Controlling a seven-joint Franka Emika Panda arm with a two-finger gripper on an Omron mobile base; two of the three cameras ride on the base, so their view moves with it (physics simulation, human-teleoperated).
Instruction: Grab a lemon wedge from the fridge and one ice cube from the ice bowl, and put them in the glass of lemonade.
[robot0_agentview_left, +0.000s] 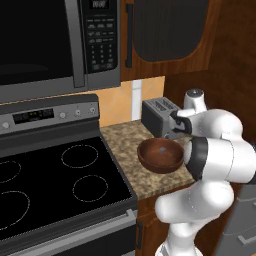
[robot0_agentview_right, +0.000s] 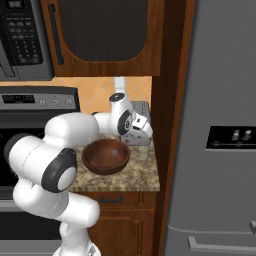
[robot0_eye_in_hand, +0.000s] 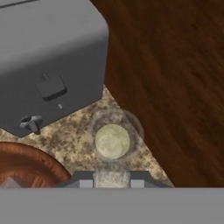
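Gripper (robot0_eye_in_hand: 111, 180) is hanging above the glass of lemonade (robot0_eye_in_hand: 112, 141), its tips cropped at the frame bottom with something pale showing between narrowly set fingers; what that is, or whether anything is held, I cannot tell. One ice bowl (robot0_agentview_right: 105, 156) is sitting left of the one glass, one toaster (robot0_eye_in_hand: 48, 61) behind, the fridge (robot0_agentview_right: 220, 130) standing at far right, cut off.

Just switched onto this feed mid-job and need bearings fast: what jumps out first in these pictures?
The white arm curls over a granite counter, its claw poised just above the glass of lemonade; whether it holds anything between its tips, I cannot tell. Beside the glass sit the dark wooden ice bowl and, behind it, the silver toaster. The grey fridge fills the right, the black stove the left.
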